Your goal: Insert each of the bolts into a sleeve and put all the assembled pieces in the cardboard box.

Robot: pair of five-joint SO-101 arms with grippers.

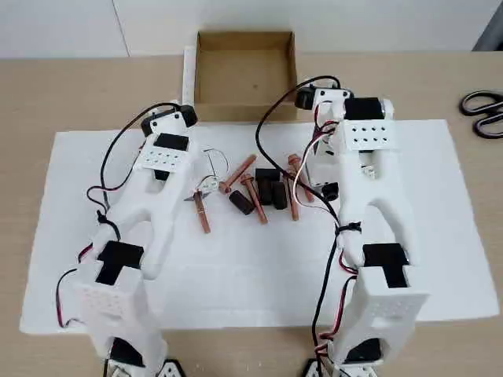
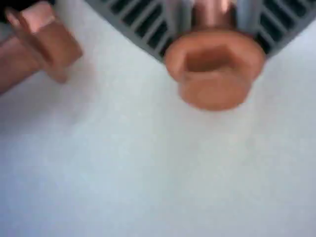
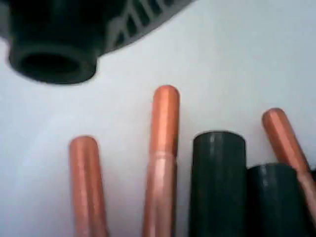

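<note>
Between the ribbed grey fingers [image 2: 140, 24] of the left hand [image 1: 203, 188], a copper-coloured bolt [image 2: 215, 74] is being gripped by its smooth shank, the fingers closing narrowly on either side of it. Its round, flanged head with a solid raised block is facing the wrist camera and hiding most of the shank. The fingertips themselves are being cut off by the edge of the view. Near that hand, off to one side, a second bolt [image 2: 44, 44] is lying blurred on the white sheet [image 1: 259, 275], only its head end showing.

The right hand [image 1: 328, 191] is holding a black sleeve [image 3: 52, 54], a matte tube whose open round mouth is pointing at the camera. Only one ribbed finger [image 3: 143, 19] is showing beside it, so how tightly the hand is closing is hard to judge. Just beside this hand, toward the other arm, loose bolts [image 3: 164, 148] with rounded tips and loose sleeves [image 3: 217, 182] are lying side by side, their far ends cut off.

Well beyond both hands, the open cardboard box [image 1: 200, 75] is standing on the wooden table [image 1: 78, 86]. Scissors [image 1: 483, 110] are lying well outside the right hand, partly cut off.
</note>
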